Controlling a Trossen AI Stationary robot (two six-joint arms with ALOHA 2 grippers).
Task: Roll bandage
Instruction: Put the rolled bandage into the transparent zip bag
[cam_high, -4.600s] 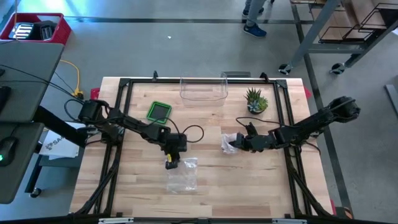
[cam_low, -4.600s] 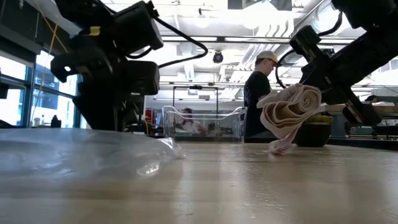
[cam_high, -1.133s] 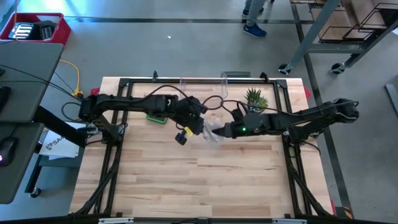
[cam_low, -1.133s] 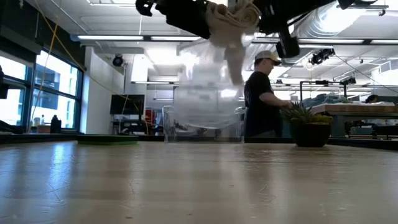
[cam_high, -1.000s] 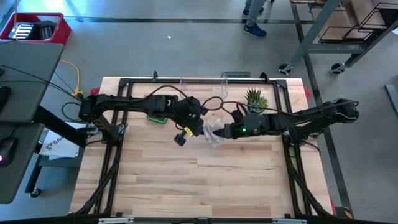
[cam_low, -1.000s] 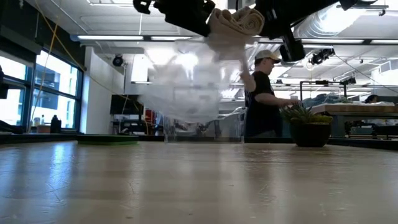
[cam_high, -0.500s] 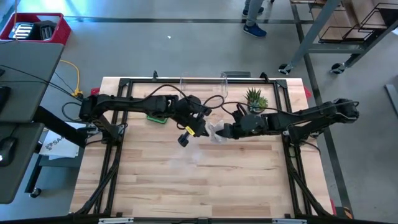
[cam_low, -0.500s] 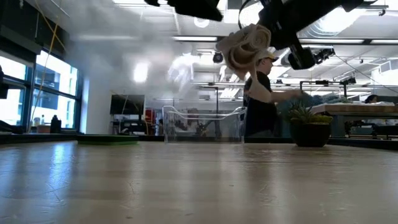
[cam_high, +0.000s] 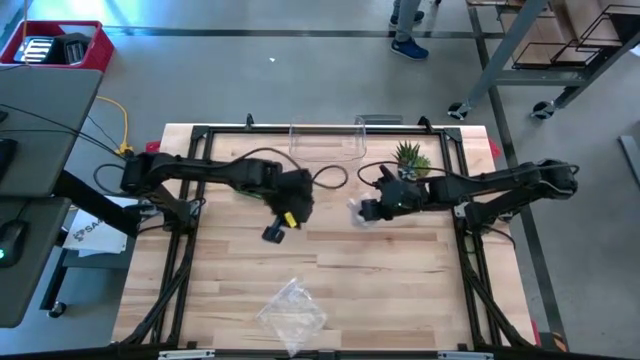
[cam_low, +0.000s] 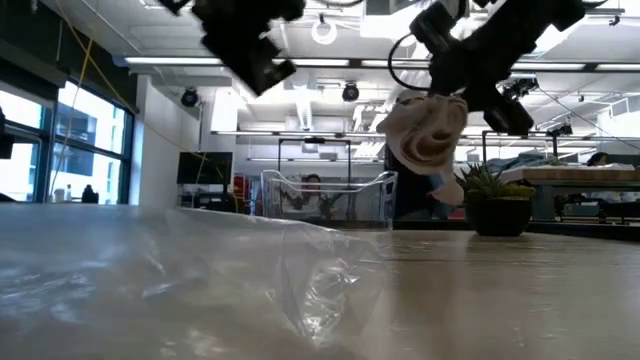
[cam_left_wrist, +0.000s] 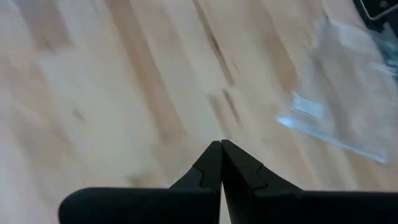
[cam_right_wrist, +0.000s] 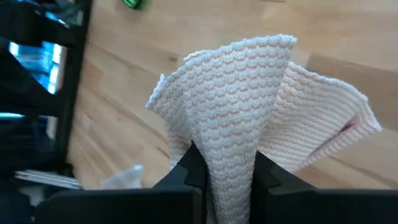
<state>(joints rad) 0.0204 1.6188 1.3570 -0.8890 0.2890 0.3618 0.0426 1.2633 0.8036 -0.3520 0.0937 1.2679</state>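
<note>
In the high view we find the left gripper (cam_high: 275, 229) just left of the frame's centre, above the wooden table (cam_high: 400, 290), with its fingers closed on nothing. The right gripper (cam_high: 362, 213) sits right of centre, pinching the bandage (cam_high: 356, 214), a pale bundle at its tip. A clear plastic bag (cam_high: 293, 309) lies flat on the table at lower centre, well apart from both grippers. Along the table's top edge we note a clear container (cam_high: 327, 143) at centre and a small potted plant (cam_high: 410, 158) to its right.

In the low view the plastic bag (cam_low: 200, 270) fills the lower left foreground. The bandage (cam_low: 428, 130) hangs clear of the table in the upper right, loosely coiled, held by the right gripper (cam_low: 455, 95) from above. The left gripper (cam_low: 262, 62) shows at upper left, holding nothing. The clear container (cam_low: 325, 200) stands mid-frame behind, the potted plant (cam_low: 495, 200) to its right.

In the left wrist view the left gripper (cam_left_wrist: 221, 146) shows its two fingertips pressed together at bottom centre, with nothing between them. The plastic bag (cam_left_wrist: 348, 99) lies on the table at the right of the frame.

In the right wrist view the right gripper (cam_right_wrist: 224, 165) stands narrow at bottom centre, clamped on a gathered fold of the bandage (cam_right_wrist: 249, 99), which fans out across the middle of the frame.
</note>
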